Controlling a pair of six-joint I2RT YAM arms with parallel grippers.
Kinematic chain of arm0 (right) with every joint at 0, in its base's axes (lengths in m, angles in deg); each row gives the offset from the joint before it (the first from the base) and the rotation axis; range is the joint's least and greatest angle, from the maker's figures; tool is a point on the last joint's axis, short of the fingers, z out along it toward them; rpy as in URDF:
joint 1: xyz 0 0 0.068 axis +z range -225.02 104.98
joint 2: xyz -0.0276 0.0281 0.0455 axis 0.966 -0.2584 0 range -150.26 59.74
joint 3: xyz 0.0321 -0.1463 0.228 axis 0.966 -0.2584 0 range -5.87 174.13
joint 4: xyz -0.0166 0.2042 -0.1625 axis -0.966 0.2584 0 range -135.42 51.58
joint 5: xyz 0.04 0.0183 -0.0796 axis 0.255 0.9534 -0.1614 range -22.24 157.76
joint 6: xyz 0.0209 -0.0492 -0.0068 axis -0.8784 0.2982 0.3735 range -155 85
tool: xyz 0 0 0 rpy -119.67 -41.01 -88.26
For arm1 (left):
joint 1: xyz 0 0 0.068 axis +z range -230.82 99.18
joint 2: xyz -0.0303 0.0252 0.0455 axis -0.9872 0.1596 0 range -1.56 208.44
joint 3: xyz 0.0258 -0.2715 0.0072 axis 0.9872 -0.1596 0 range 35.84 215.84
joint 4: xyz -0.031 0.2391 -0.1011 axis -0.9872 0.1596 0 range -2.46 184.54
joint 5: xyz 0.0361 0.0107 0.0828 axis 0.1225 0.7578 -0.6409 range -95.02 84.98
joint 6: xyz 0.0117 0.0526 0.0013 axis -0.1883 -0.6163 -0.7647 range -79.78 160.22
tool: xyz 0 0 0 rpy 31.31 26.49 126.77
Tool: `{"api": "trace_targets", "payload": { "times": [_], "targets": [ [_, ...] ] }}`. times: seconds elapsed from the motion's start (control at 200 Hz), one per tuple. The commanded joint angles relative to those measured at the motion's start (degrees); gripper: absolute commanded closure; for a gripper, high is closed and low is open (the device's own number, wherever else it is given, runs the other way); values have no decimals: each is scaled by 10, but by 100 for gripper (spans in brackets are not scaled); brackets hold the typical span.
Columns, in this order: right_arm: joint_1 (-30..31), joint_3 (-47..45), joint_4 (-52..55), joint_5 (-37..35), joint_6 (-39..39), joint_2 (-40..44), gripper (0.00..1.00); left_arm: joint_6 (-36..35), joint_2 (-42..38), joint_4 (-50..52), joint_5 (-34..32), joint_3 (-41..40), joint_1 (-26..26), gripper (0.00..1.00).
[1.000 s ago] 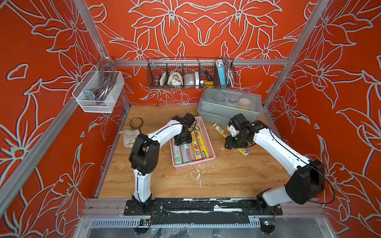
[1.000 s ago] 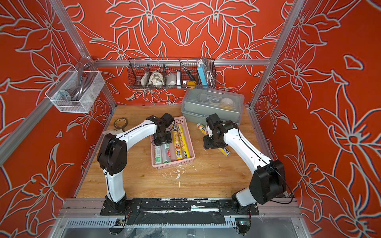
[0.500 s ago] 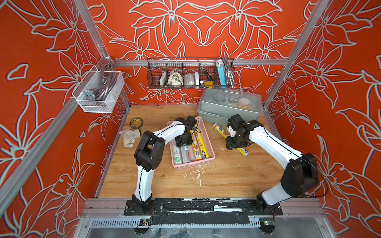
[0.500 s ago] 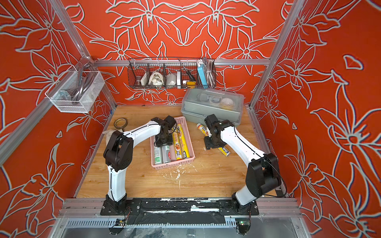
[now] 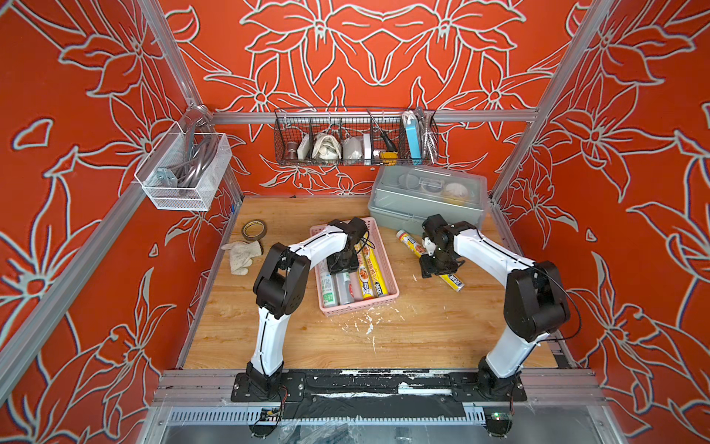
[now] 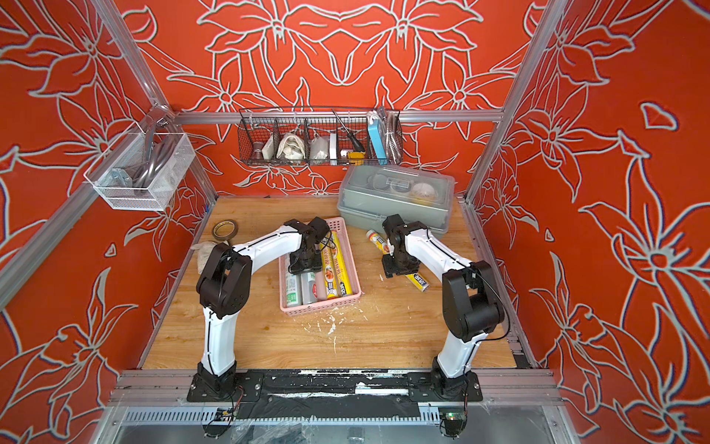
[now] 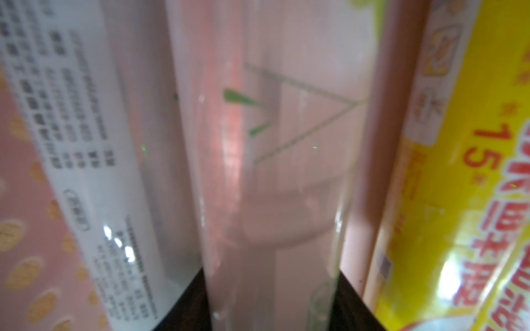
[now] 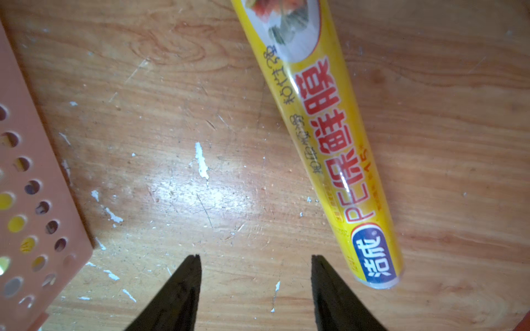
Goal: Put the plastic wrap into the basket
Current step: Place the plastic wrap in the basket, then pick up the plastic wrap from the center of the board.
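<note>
Left pincer (image 7: pixel 271 303) down in pink basket (image 5: pixel 388 265), clamped on a white-silver roll (image 7: pixel 275 172). Right pincer (image 8: pixel 255 286) open, empty, just beside yellow roll (image 8: pixel 324 137) lying on wooden surface (image 8: pixel 172 114).

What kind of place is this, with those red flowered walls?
Probably a robot test booth dressed as a home corner. Two arms are bolted to the front of a wooden table, patterned panels sit in a metal frame, and household items fill a wire rack and a pink basket.
</note>
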Motion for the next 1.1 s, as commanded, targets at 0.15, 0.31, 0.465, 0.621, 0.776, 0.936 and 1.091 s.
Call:
{"api": "trace_targets", "payload": {
  "times": [0.15, 0.31, 0.465, 0.621, 0.776, 0.936, 1.091],
  "targets": [
    [-34, 46, -1, -10, 30, -36, 37, -4, 7, 41, -36, 28, -4, 39],
    [-40, 58, -2, -7, 45, -49, 36, -3, -14, 54, -42, 35, -4, 38],
    [-50, 58, -7, 1, 54, -55, 33, -5, -68, 62, -56, 35, -6, 38],
    [-57, 60, -14, 12, 60, -61, 32, -19, -137, 63, -54, 35, -6, 38],
    [-62, 68, -14, 8, 63, -75, 31, -59, -228, 24, -33, 1, -6, 30],
    [-63, 79, -21, 11, 68, -91, 30, -93, -340, -38, -27, -69, -5, 24],
    [-63, 92, -28, 5, 74, -109, 30, -110, -449, -71, -45, -129, -4, 14]
  ]
}}
